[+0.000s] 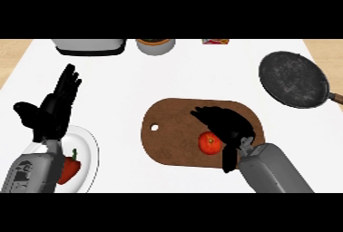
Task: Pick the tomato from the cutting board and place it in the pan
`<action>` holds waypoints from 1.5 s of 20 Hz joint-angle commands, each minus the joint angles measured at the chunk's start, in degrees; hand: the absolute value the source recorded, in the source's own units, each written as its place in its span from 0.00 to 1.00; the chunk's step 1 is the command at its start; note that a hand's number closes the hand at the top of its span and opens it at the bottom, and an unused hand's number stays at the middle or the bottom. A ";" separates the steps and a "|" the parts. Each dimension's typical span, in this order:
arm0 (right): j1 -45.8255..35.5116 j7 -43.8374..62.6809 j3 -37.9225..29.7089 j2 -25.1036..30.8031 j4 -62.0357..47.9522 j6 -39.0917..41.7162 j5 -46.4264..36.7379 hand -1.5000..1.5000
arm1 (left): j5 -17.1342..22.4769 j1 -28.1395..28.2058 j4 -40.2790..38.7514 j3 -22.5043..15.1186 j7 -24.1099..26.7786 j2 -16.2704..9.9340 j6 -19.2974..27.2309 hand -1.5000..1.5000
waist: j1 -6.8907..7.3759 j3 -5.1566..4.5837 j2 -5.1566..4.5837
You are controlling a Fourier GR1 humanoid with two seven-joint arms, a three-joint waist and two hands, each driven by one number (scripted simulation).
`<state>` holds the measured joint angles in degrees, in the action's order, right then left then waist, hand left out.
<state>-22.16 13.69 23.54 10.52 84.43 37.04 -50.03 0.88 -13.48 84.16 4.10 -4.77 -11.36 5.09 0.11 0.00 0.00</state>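
A red tomato [209,143] lies on the brown cutting board [174,122], toward its lower right. My right hand [224,121] hovers over the board with its fingers stretched out above the tomato and its thumb hanging down at the tomato's right; most of the tomato still shows. The dark round pan [293,79] sits at the right, well away from the board, its handle pointing right. My left hand [52,106] rests open at the left, fingers up.
A white plate [90,149] with a red pepper [69,168] sits at the lower left, partly under my left forearm. At the back edge stand a grey appliance [89,46], a round jar [155,45] and a small red box [216,41].
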 commanded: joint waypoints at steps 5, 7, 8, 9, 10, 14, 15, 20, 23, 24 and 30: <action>1.99 -4.94 -0.36 1.00 -4.65 -1.03 -5.12 0.00 | 0.50 0.52 -0.25 1.81 1.31 0.50 -1.22 0.50 | -0.07 -0.01 0.00; -0.69 -3.66 0.13 -2.47 -8.82 -0.49 -5.74 0.00 | 0.40 -1.14 -5.02 3.15 4.24 -0.42 -2.17 0.50 | -0.09 -0.02 -0.06; 0.05 -4.58 0.08 -1.75 -8.25 -0.15 -6.30 0.00 | -1.53 -0.18 2.14 -0.46 -2.42 2.03 0.60 0.50 | -0.01 0.00 0.02; -0.33 -3.35 0.12 -4.15 -9.70 -1.73 -7.39 0.00 | 1.57 -2.16 -0.13 3.46 -2.02 -1.20 -2.69 0.50 | -0.01 0.00 -0.01; -0.37 -8.14 -1.80 0.01 -10.89 -1.70 -5.96 0.00 | -0.77 3.48 -0.29 0.09 3.10 2.19 -1.56 0.50 | 0.06 0.00 -0.02; 0.77 -12.86 3.79 -2.30 -10.65 -3.29 -7.60 1.00 | -0.39 -0.30 -3.24 1.82 2.73 0.64 -2.28 0.50 | -0.02 0.00 -0.06; -3.80 -8.82 3.93 -7.10 -12.75 -2.60 -8.61 1.00 | 0.39 -0.66 0.53 2.48 -0.97 -0.08 -1.81 0.50 | 0.38 0.00 -0.02; -5.36 -14.53 0.75 -6.28 -19.75 -7.02 -11.51 1.00 | -0.56 2.35 -0.52 1.33 2.41 1.75 -2.67 0.50 | 0.23 0.00 -0.05; -0.56 -9.42 -0.56 -5.66 -14.00 -5.14 -11.80 1.00 | -1.30 0.68 3.31 1.15 -2.18 1.21 -1.27 0.50 | 0.00 0.00 0.09; -1.02 -5.32 -3.06 -8.93 -17.82 -9.43 -11.82 1.00 | -2.36 -0.32 -0.63 0.68 0.57 1.95 -0.75 0.50 | -0.07 0.01 -0.05; -5.65 17.86 -6.40 -10.41 -21.88 -20.82 -4.25 1.00 | -0.46 -3.97 -2.10 2.32 -0.29 -0.05 -2.87 0.50 | 1.23 0.04 -0.44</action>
<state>-25.86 20.90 18.20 1.97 65.37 23.78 -57.48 -0.05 -14.50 83.43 5.79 -4.26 -10.69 2.73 0.80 -0.22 -0.01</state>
